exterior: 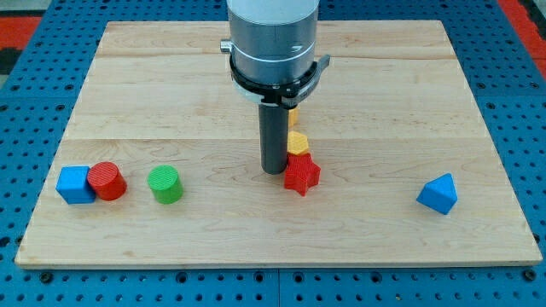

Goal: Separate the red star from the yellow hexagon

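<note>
The red star [302, 175] lies near the board's middle, slightly toward the view's bottom. The yellow hexagon [297, 141] sits just above it, touching it. Another yellow block [293, 115] shows partly behind the rod, higher up; its shape is hidden. My tip [274, 170] is on the board just left of the red star and the yellow hexagon, close to or touching both.
At the view's lower left stand a blue cube [75, 184], a red cylinder [107, 181] touching it, and a green cylinder [164, 184]. A blue triangular block [438, 194] lies at the lower right. The wooden board [171, 85] sits on a blue pegboard.
</note>
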`<act>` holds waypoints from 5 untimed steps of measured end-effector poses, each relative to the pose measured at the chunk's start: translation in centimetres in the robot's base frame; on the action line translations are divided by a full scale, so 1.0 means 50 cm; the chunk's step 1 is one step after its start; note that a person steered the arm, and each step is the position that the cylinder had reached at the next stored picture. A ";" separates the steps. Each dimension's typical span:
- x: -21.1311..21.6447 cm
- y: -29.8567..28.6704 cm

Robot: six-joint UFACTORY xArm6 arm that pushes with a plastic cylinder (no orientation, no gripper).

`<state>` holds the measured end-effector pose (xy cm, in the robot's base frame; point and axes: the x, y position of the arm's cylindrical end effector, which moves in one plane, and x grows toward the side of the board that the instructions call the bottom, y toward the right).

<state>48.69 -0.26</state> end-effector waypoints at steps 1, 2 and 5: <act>-0.020 0.000; -0.035 0.000; 0.206 0.035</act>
